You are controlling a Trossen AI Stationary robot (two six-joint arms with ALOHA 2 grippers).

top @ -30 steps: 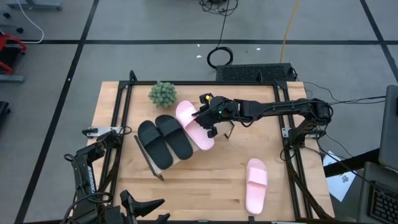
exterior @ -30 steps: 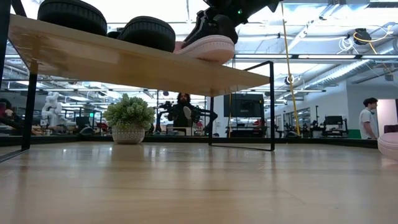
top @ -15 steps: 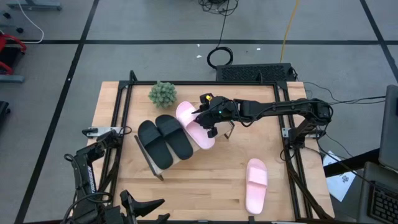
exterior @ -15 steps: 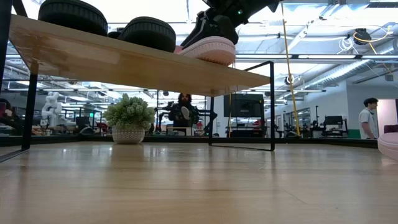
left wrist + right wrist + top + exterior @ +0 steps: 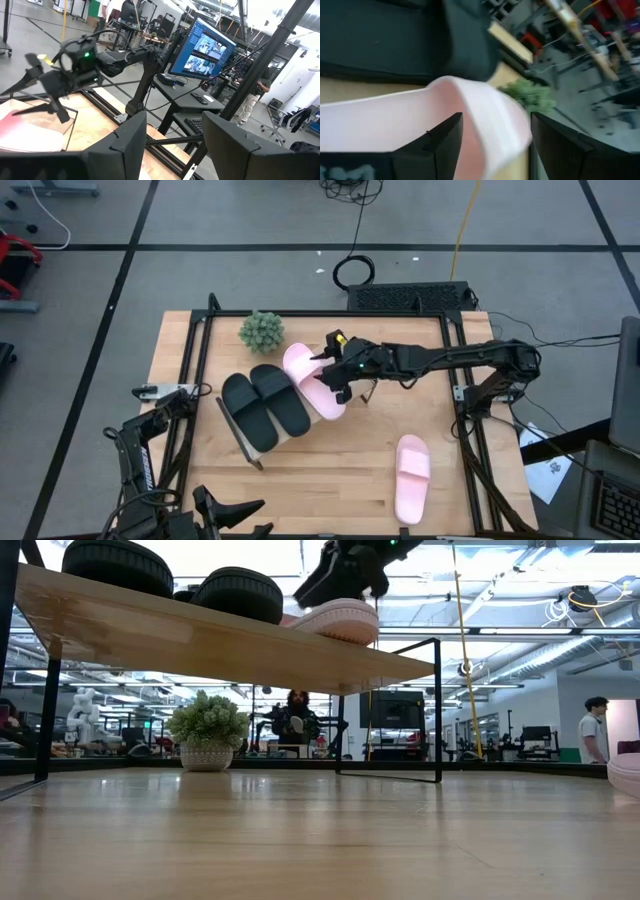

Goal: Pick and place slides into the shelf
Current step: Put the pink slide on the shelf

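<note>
The shelf (image 5: 200, 640) stands slantwise in the middle of the table. Two black slides (image 5: 265, 407) lie side by side on its board, soles down. A pink slide (image 5: 312, 380) lies beside them toward the board's right end. My right gripper (image 5: 495, 145) hovers open just over this slide, a finger on either side of its wide strap (image 5: 470, 110). A second pink slide (image 5: 412, 477) lies flat on the table near the right front corner. My left gripper (image 5: 172, 150) waits open near the table's front left, with nothing between its fingers.
A small potted plant (image 5: 261, 331) stands on the table just behind the shelf's long back side. Black frame rails (image 5: 466, 430) run along the table's edges. Bare wood lies between the shelf and the loose pink slide. People and screens show in the room behind.
My right gripper has opened over the pink slide and let it go, then risen a little above it. The pink slide stays lying on the shelf board beside the black pair.
</note>
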